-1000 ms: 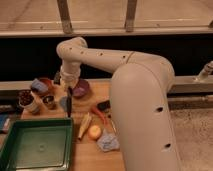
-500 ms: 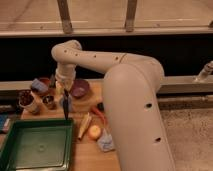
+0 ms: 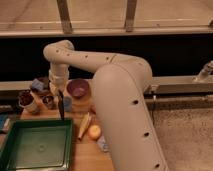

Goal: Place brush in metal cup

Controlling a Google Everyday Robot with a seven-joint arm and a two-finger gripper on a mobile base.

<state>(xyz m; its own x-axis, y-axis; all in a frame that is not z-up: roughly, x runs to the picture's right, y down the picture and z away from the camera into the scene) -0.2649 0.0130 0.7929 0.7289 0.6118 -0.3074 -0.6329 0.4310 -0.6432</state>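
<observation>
Pinched in the gripper [image 3: 58,92], the brush [image 3: 61,106] hangs straight below it, the metal cup [image 3: 48,101] just beside and lower, so an off-centre release would likely catch the rim.

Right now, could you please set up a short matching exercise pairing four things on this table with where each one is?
Things:
1. gripper
2. brush
3. green tray
4. purple bowl

Places:
A. at the front left of the table
B. hanging upright from the gripper, tip near the tray's far rim
C. just right of the gripper, towards the back
D. above the cups, shut on the brush

Pairs: 1-D, 2-B, 3-A, 4-C
</observation>
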